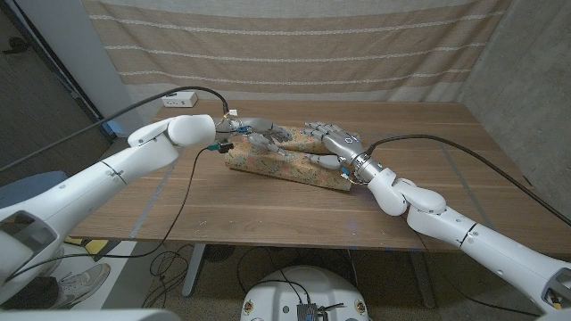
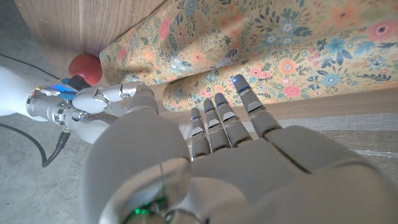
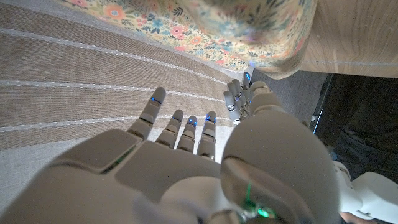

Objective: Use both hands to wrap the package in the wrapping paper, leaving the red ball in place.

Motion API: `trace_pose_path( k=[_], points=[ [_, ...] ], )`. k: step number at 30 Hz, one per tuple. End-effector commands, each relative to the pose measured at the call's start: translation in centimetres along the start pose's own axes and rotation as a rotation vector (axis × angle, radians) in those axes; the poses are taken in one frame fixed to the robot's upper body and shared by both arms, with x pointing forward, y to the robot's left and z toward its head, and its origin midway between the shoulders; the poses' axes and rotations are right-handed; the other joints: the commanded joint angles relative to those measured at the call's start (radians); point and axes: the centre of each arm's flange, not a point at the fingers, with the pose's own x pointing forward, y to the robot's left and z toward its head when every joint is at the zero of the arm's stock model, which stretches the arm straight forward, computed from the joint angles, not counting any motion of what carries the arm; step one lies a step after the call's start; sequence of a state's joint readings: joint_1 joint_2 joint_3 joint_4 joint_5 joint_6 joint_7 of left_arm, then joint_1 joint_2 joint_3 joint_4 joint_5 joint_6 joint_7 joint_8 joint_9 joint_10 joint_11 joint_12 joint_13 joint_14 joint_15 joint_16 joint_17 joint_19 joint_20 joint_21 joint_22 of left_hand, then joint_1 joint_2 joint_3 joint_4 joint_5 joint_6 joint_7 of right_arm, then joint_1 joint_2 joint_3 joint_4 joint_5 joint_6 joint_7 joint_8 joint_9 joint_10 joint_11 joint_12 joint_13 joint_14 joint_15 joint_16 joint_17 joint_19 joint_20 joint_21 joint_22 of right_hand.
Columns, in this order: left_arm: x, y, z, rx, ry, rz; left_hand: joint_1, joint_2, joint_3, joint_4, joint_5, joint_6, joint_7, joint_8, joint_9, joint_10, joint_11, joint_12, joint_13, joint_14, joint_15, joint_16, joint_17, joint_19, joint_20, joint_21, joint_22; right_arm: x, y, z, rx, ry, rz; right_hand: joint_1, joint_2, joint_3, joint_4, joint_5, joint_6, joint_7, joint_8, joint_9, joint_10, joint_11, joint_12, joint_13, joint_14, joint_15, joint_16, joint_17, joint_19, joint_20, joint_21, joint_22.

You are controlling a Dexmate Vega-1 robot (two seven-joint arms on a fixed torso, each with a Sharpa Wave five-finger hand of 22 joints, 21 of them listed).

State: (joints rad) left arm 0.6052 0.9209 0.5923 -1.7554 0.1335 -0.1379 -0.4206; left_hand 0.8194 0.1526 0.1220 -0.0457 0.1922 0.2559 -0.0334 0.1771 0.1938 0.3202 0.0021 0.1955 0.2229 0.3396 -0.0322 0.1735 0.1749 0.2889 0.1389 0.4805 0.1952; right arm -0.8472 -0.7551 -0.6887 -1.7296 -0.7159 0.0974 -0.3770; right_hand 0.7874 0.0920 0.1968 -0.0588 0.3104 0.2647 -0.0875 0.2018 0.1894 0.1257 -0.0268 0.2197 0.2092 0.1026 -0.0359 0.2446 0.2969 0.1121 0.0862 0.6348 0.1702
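On table [image 1: 268, 214] centre: package [image 1: 287, 163] under floral wrapping paper [image 2: 292, 50]. Left hand [image 1: 257, 134] over its far-left end, fingers spread, holding nothing. Right hand [image 1: 330, 140] above right part, fingers apart, empty. Red ball [image 2: 84, 67] beside paper edge. No readable writing.

Two robot hands are showing over the table: the left hand [image 1: 260, 134] and the right hand [image 1: 332, 143]. One sheet of flowered wrapping paper [image 1: 284, 164] is lying on one wooden table [image 1: 428, 205], covering what is under it, so the package itself is not being counted by sight. One red ball [image 2: 84, 68] is showing in the left wrist view, beside the paper's edge. One small white box [image 1: 179, 99] is sitting at the table's far left corner. One striped curtain [image 1: 294, 45] is hanging behind.
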Motion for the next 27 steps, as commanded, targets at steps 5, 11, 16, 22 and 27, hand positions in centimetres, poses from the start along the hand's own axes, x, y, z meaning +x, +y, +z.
trace_pose_path(
  k=[5,11,16,22,27],
  points=[
    [-3.6,0.0,-2.4,-0.206,-0.119,0.448,-0.004,0.054,0.092,0.015,0.004,-0.123,-0.029,-0.004,-0.004,-0.115,0.018,-0.010,-0.006,-0.139,0.040,0.000,0.008,-0.126,0.012,-0.056,0.001,0.6,-1.7,-1.7,0.366,0.027,-0.053,-0.076,0.040,-0.004,0.042,-0.037,0.042,0.008,0.009,0.004,0.069,0.022,0.021,-0.001,0.068,-0.010,0.030,0.003,0.067,-0.048,0.000,0.003],
    [-4.2,-0.6,-3.7,-0.291,-0.139,0.572,-0.025,0.056,0.166,0.048,0.010,-0.192,-0.062,-0.006,-0.007,-0.187,0.001,-0.011,-0.012,-0.224,0.041,-0.002,0.008,-0.181,-0.005,-0.080,0.002,0.8,-2.0,-3.0,0.491,0.054,-0.085,-0.123,0.083,0.005,0.076,-0.063,0.066,0.018,0.010,0.004,0.111,0.050,0.027,-0.001,0.090,-0.012,0.038,0.002,0.095,-0.093,-0.004,0.003],
    [-4.0,-1.1,-4.9,-0.370,-0.158,0.623,-0.060,0.052,0.199,0.084,0.005,-0.220,-0.075,-0.002,-0.009,-0.239,-0.011,-0.014,-0.018,-0.270,0.040,0.000,0.009,-0.210,-0.022,-0.095,0.001,0.9,-2.0,-4.1,0.601,0.073,-0.107,-0.145,0.100,0.014,0.095,-0.072,0.071,0.025,0.008,0.004,0.119,0.060,0.025,-0.001,0.095,-0.008,0.040,0.003,0.109,-0.117,-0.006,0.003],
    [-3.4,-1.5,-6.4,-0.454,-0.184,0.644,-0.109,0.041,0.204,0.120,-0.006,-0.240,-0.082,-0.002,-0.012,-0.269,-0.025,-0.013,-0.024,-0.297,0.032,0.001,0.008,-0.224,-0.031,-0.104,-0.001,1.0,-2.1,-5.4,0.701,0.098,-0.134,-0.177,0.097,0.016,0.119,-0.082,0.062,0.038,0.001,0.005,0.121,0.077,0.021,-0.002,0.099,0.000,0.040,0.002,0.123,-0.125,-0.008,0.002],
    [-3.1,-1.5,-7.3,-0.492,-0.212,0.649,-0.133,0.038,0.206,0.135,-0.009,-0.258,-0.070,-0.005,-0.014,-0.288,-0.033,-0.014,-0.028,-0.316,0.024,-0.001,0.006,-0.230,-0.040,-0.109,-0.002,0.9,-1.9,-6.3,0.782,0.126,-0.157,-0.209,0.098,0.015,0.142,-0.089,0.053,0.044,-0.004,0.006,0.121,0.086,0.017,-0.002,0.102,0.005,0.040,0.001,0.138,-0.135,-0.009,0.002]
  ],
)
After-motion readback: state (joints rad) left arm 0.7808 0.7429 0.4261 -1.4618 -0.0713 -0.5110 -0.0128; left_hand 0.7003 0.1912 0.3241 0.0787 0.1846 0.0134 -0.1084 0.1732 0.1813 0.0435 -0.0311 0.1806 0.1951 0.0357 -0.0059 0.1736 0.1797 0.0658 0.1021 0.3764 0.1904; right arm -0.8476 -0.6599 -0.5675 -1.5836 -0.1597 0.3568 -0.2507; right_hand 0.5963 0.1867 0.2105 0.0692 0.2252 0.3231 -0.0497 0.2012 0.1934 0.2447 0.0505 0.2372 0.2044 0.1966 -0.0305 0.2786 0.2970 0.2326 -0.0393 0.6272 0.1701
